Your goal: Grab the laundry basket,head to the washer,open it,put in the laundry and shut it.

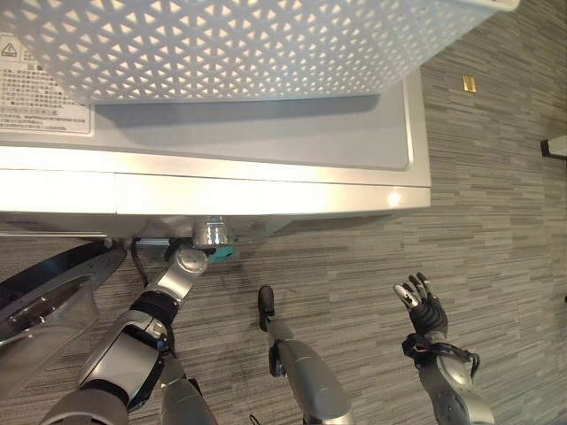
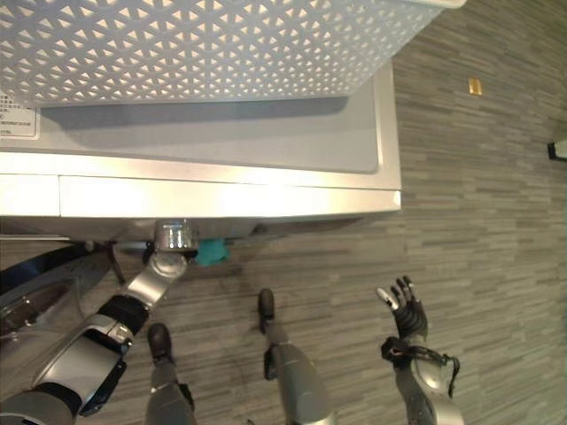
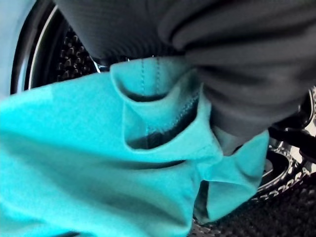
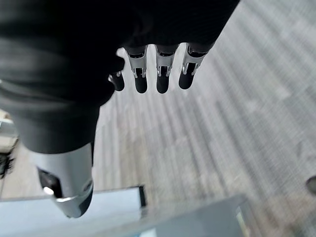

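Observation:
The white lattice laundry basket [image 1: 266, 44] stands on top of the white washer [image 1: 266, 133]. Under the washer's front edge my left arm reaches into the opening, and a teal cloth [image 1: 223, 252] shows beside its wrist. Seen from the left wrist, that teal cloth [image 3: 98, 158] hangs bunched against the dark cover of my left hand [image 3: 247, 59], in front of the perforated steel drum [image 3: 74, 59]. The washer's round door [image 1: 44, 310] stands swung open at the lower left. My right hand [image 1: 423, 305] hovers over the floor to the right, open and holding nothing, its fingers [image 4: 163, 74] straight.
Grey plank floor [image 1: 496, 230] stretches in front of and to the right of the washer. A small brass plate [image 1: 469, 83] is set in the floor at the upper right. A dark and white object [image 1: 554, 146] pokes in at the right edge.

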Motion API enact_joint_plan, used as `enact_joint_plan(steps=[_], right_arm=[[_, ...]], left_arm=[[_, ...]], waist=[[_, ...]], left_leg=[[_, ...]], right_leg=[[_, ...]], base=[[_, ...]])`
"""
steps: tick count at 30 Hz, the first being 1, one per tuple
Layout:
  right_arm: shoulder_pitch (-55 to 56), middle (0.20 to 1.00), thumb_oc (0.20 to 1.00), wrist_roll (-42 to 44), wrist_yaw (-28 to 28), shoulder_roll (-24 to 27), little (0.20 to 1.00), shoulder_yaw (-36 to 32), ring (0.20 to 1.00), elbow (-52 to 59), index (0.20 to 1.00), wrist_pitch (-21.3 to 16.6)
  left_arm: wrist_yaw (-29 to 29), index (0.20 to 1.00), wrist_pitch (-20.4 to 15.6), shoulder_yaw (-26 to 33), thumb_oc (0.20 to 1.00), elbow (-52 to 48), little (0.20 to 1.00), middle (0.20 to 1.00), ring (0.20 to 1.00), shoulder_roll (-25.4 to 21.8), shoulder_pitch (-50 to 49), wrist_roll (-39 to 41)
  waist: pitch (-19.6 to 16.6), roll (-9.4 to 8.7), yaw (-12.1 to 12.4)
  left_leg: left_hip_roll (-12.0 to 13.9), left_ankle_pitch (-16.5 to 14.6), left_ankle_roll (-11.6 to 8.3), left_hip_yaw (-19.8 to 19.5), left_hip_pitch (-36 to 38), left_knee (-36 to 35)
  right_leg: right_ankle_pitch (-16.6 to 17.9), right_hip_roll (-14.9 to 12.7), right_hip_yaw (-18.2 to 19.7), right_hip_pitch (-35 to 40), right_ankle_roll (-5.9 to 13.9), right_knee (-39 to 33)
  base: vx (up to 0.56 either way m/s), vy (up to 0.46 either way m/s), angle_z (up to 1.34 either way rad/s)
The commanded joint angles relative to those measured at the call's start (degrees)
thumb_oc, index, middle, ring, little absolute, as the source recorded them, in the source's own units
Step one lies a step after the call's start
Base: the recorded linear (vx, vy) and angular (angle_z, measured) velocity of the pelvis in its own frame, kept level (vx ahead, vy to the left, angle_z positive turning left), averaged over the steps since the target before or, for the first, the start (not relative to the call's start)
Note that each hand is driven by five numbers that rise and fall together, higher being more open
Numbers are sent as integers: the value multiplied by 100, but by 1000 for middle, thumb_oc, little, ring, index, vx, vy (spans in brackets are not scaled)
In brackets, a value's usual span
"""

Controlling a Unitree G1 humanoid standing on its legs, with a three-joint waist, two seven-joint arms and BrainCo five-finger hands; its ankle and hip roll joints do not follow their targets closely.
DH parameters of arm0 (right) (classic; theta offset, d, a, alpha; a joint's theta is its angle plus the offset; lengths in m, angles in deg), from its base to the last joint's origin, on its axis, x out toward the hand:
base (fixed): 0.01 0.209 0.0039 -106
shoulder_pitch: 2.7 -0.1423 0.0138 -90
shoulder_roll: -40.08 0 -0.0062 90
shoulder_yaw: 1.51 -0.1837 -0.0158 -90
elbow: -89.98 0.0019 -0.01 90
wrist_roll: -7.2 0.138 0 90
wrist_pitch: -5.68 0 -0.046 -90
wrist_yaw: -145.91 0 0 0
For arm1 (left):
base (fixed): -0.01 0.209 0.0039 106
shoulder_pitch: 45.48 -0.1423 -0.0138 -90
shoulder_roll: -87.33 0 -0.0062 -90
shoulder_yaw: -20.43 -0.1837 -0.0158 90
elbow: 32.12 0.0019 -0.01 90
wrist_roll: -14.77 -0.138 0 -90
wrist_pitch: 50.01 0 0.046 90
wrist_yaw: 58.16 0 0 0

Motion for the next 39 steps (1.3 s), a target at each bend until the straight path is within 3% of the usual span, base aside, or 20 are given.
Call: enact_joint_plan(steps=[1, 6, 8, 9, 13, 19, 21, 23, 25, 30, 31, 32, 34, 39], right_arm=[[89, 1000, 1000, 300, 128, 146, 1000, -419, 1000, 130, 1000, -351], [9, 1000, 1000, 429, 213, 181, 1000, -405, 1000, 136, 1000, -447], [-26, 1000, 1000, 462, 185, 215, 1000, -419, 1000, 193, 1000, -508], [-49, 1000, 1000, 497, 159, 290, 1000, -446, 1000, 414, 1000, -613], [-101, 1000, 1000, 387, 105, 369, 1000, -428, 1000, 616, 1000, -730], [-177, 1000, 1000, 211, -13, 454, 1000, -515, 1000, 640, 1000, -816], [-284, 1000, 1000, -166, -331, 147, 1000, -430, 1000, 76, 1000, -817], [-258, 1000, 1000, -140, -417, 48, 1000, -472, 1000, 33, 1000, -847], [-181, 1000, 1000, -79, -366, 103, 1000, -610, 1000, 102, 1000, -912], [-21, 1000, 1000, -163, -223, 350, 1000, -682, 1000, 102, 1000, -1034], [6, 1000, 1000, -187, -221, 341, 1000, -697, 1000, 62, 1000, -1023], [7, 1000, 1000, -188, -221, 338, 1000, -697, 1000, 63, 1000, -1023], [6, 1000, 1000, -271, -220, 250, 1000, -730, 1000, -87, 1000, -886], [-125, 1000, 1000, -34, -110, 33, 1000, -803, 1000, -345, 1000, -667]], left_arm=[[-72, 263, -243, 115, 263, 97, 263, 263, 263, -119, 518, -153], [-10, 266, -232, 50, 266, 310, 266, 266, 266, -31, 916, -127], [37, 200, -235, 38, 200, 446, 200, 200, 200, 20, 1211, -50], [163, 200, -215, 18, 200, 751, 200, 200, 200, 135, 1773, 134], [301, 200, -234, 101, 200, 1169, 200, 200, 200, 215, 2501, 455], [408, 200, -313, 248, 200, 1670, 200, 200, 200, -9, 3446, 994], [544, 200, -338, 452, 200, 1701, 200, 200, 200, 87, 3533, 1148], [621, 200, -378, 480, 200, 1758, 200, 200, 200, 27, 3636, 1227], [898, 200, -315, 418, 200, 1924, 200, 200, 200, -349, 4091, 1200], [1117, 200, -65, -265, 200, 1951, 200, 200, 200, -884, 4773, 512], [967, 288, -4, -403, 288, 1951, 288, 288, 288, -888, 4768, 398], [965, 1000, -4, -406, 1000, 1953, 1000, 1000, 1000, -888, 4771, 398], [516, 1000, 182, -787, 1000, 1896, 1000, 1000, 1000, -736, 4646, -194], [70, 1000, 374, -896, 1000, 1732, 1000, 1000, 1000, -128, 3954, -749]], waist=[[10, -236, 97], [81, -258, 50], [144, -238, 33], [225, -243, -71], [304, -248, -232], [272, -239, -433], [324, -187, -422], [316, -186, -449], [252, -207, -588], [163, -199, -721], [138, -172, -719], [141, -174, -716], [67, -54, -626], [-27, 128, -399]], left_leg=[[27, -240, 283, -190, 36, 21], [31, -217, 276, -258, -167, 21], [73, -330, 242, -288, -168, 21], [78, -290, 238, -323, -327, 21], [118, -227, 227, -369, -571, 21], [186, -153, 221, -350, -882, 21], [162, -125, 237, -390, -986, 21], [163, -122, 244, -403, -1011, 21], [193, -122, 246, -396, -1058, 21], [243, -132, 214, -343, -1024, 21], [245, -141, 203, -331, -994, 21], [246, -142, 203, -330, -991, 21], [241, -188, 200, -304, -859, 21], [207, -279, 202, -299, -628, 21]], right_leg=[[-689, -265, -128, -19, 256, 923], [-688, -265, -190, -161, 264, 943], [-816, -232, -194, -168, 289, 1000], [-841, -215, -194, -342, 275, 1078], [-861, -158, -199, -657, 264, 1217], [-863, -76, -174, -1045, 253, 1306], [-852, -80, -185, -1124, 252, 1290], [-843, -65, -158, -1164, 247, 1288], [-825, -26, -115, -1194, 246, 1225], [-758, 5, -145, -1133, 288, 1112], [-759, 8, -156, -1089, 297, 1088], [-758, 9, -156, -1086, 297, 1086], [-764, -20, -225, -911, 319, 1045], [-844, -78, -356, -651, 327, 1077]], base=[[-11, -32, 17], [-9, -22, 8], [14, -45, 5], [-65, -47, 5], [-69, -55, 8], [-42, -33, 0], [-17, -22, 0], [0, 0, 0], [0, 0, 0], [3, -13, -1], [0, 0, 0], [31, 3, -1], [37, 4, -2], [49, 10, 2]])
